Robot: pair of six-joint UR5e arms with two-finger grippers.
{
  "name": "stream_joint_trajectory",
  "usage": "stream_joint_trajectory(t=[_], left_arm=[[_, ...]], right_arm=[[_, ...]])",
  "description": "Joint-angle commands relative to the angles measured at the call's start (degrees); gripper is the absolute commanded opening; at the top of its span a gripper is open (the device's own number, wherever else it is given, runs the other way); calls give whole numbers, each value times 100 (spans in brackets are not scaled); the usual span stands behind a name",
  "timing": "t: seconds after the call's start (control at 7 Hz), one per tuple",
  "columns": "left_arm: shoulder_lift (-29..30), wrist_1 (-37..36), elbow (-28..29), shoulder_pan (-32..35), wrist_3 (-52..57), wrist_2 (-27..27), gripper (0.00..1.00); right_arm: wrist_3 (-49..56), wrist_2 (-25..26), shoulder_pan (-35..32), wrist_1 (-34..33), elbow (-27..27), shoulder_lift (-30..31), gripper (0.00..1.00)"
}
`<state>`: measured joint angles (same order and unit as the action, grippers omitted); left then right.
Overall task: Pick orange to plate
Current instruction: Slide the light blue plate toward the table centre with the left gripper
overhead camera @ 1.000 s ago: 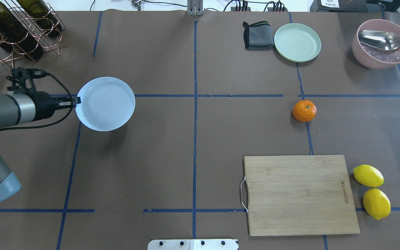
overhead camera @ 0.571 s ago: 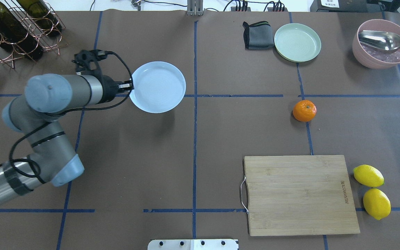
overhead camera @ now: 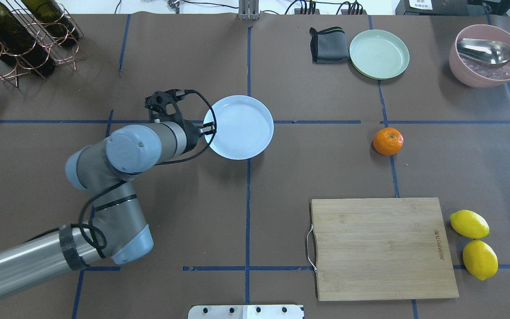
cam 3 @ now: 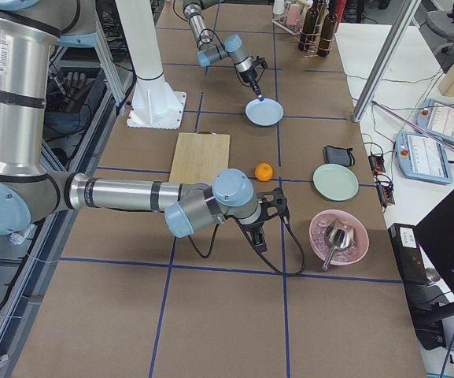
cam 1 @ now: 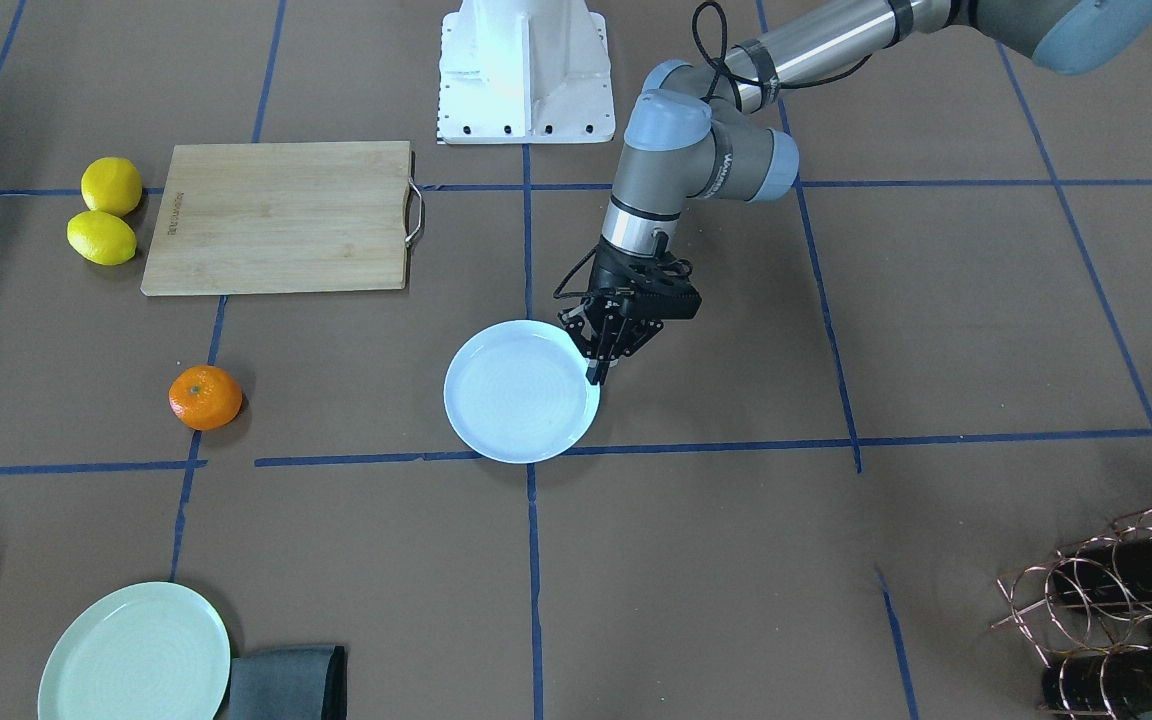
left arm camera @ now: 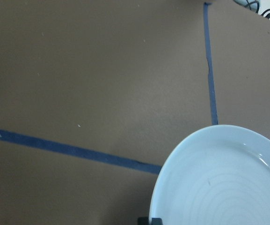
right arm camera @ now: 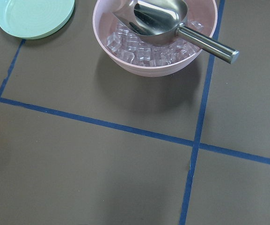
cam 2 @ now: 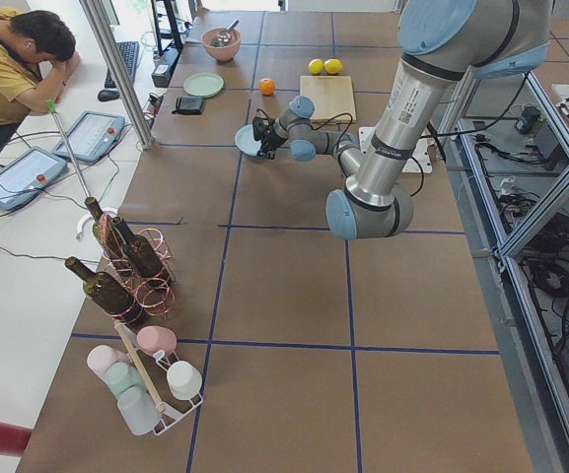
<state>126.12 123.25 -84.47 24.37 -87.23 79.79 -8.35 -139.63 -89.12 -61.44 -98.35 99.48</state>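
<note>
The orange [overhead camera: 388, 141] rests on the brown table, right of centre, with nothing touching it; the front-facing view also shows the orange [cam 1: 205, 397]. The pale bluish-white plate [overhead camera: 239, 127] is near the table's middle, well left of the orange. My left gripper [overhead camera: 210, 129] is shut on the plate's left rim, and in the front-facing view the same gripper [cam 1: 598, 375] pinches the plate [cam 1: 521, 392] at its edge. Whether the plate touches the table I cannot tell. My right gripper [cam 3: 262, 230] shows only in the exterior right view, low, near the pink bowl; it is open.
A pale green plate [overhead camera: 379, 54] and a folded grey cloth [overhead camera: 326, 45] lie at the back right. A pink bowl [overhead camera: 487, 55] holds ice and a metal scoop. A wooden cutting board [overhead camera: 383, 248] and two lemons [overhead camera: 469, 223] sit front right. A wine rack [overhead camera: 16, 35] stands back left.
My left arm has carried the plate rightward from the table's left side to near its middle. The orange has not moved.
</note>
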Motion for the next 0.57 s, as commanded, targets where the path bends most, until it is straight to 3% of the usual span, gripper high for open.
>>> stream_joint_trajectory(t=[0.0, 0.14, 0.43], left_arm=[[1, -47, 1, -82, 39, -60, 11], [0, -47, 1, -73, 205, -60, 33], [-165, -46, -226, -21, 373, -16, 100]], right_arm=[[0, -3, 0, 0, 0, -7, 100], [0, -3, 0, 0, 0, 1, 100], [-18, -3, 0, 0, -9, 1, 100]])
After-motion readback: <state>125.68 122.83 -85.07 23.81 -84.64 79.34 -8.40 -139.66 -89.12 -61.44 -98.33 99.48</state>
